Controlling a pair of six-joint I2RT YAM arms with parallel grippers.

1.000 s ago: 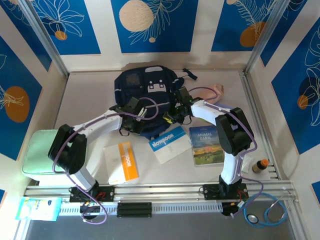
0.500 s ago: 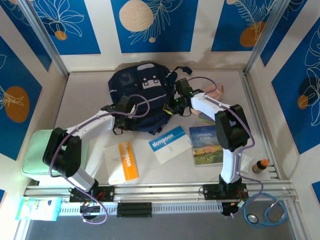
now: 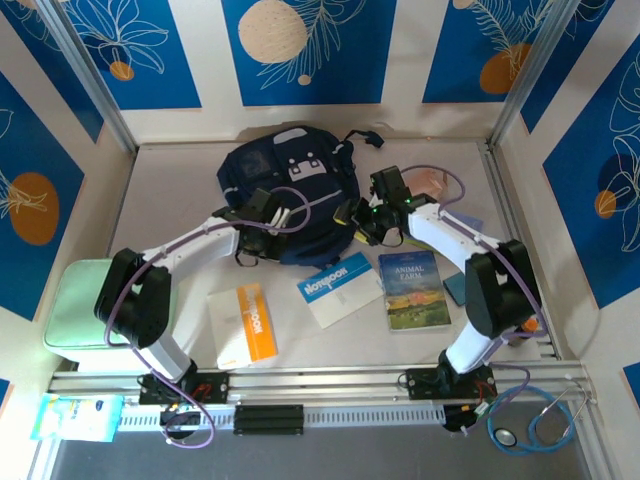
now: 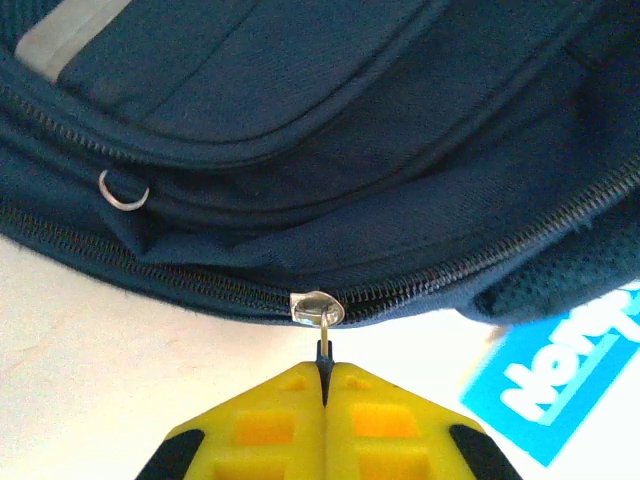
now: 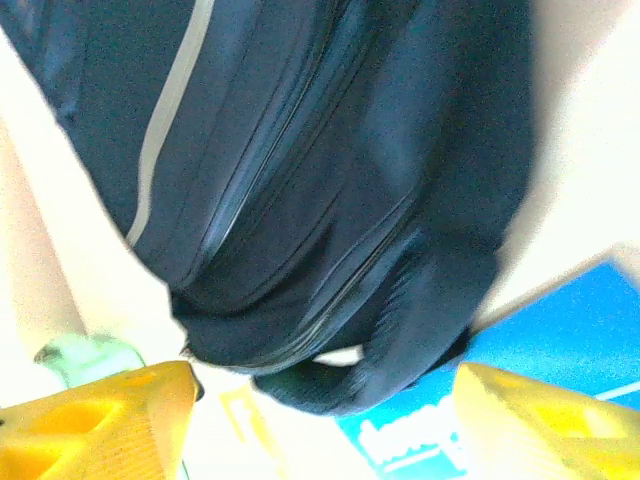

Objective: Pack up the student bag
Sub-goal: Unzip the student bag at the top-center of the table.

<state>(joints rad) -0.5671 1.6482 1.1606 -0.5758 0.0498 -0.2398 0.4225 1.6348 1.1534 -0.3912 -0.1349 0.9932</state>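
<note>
Left gripper (image 4: 323,375) has its yellow fingers pressed together on the thin dark tab of the zipper pull (image 4: 317,308), at the near edge of the student bag (image 4: 330,120). In the overhead view this gripper (image 3: 262,212) sits at the bag's near-left edge, much where it was a second ago.

The right gripper (image 5: 325,410) is what differs: a second ago it was closed against the bag's right side, and now its fingers stand wide apart with nothing between them, just off the bag's near-right corner (image 3: 358,215). The right arm's elbow has swung out to the right, uncovering a dark blue object (image 3: 455,288) beside the Animal Farm book (image 3: 413,290). The student bag (image 3: 290,170) lies at the back middle of the counter (image 3: 170,200), turned slightly from its earlier pose, its white patch facing up.

The blue-and-white notebook (image 3: 338,285) lies just in front of the bag, and the orange-and-white book (image 3: 247,325) lies left of it. A pink pouch (image 3: 432,180) is partly hidden behind the right arm. The left arm covers part of a mint-green object (image 3: 75,305). The right wrist view is blurred, so the bag's (image 5: 300,150) zipper lines are soft, and the notebook's (image 5: 540,340) lettering is cut off. In the left wrist view the notebook (image 4: 560,370) is cropped at the frame edge.
</note>
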